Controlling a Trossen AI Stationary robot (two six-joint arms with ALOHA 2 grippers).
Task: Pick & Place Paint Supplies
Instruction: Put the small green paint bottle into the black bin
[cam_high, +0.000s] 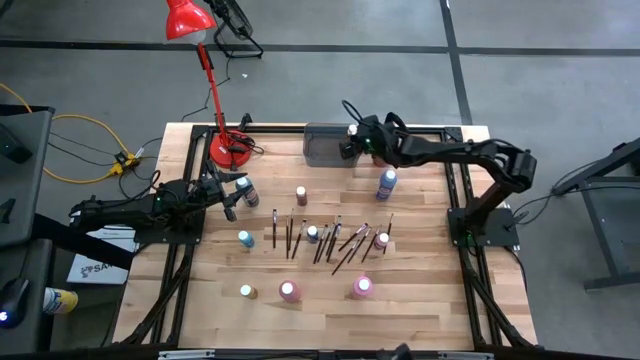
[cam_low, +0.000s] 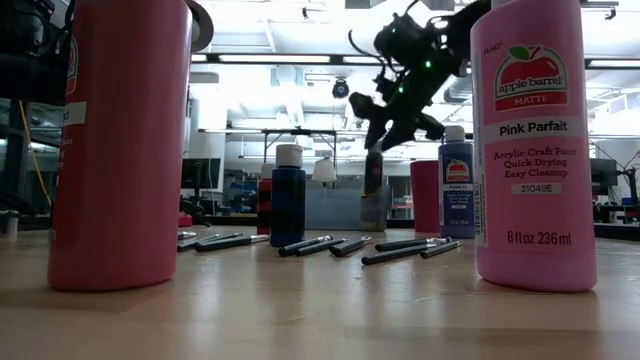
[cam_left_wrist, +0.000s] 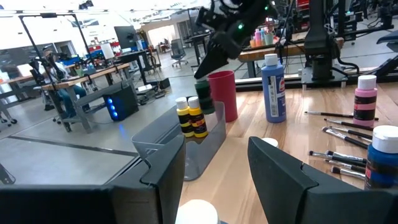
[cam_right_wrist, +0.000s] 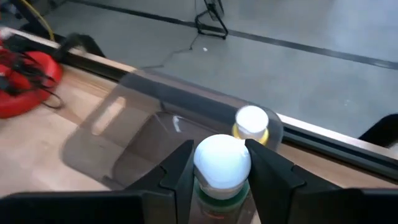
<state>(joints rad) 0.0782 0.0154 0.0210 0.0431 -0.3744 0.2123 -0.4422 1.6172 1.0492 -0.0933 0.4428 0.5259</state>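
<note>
R tool clamped on white-capped bottle over grey bin, L tool part open and empty, over tabletop

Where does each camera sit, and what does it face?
High: overhead, looking down on both arms and table.
Low: table height, facing pink bottle; right pincer above.
Left wrist: past left pincer toward grey bin.
Right wrist: right pincer holding white-capped bottle over bin.
Shared: the bin.
</note>
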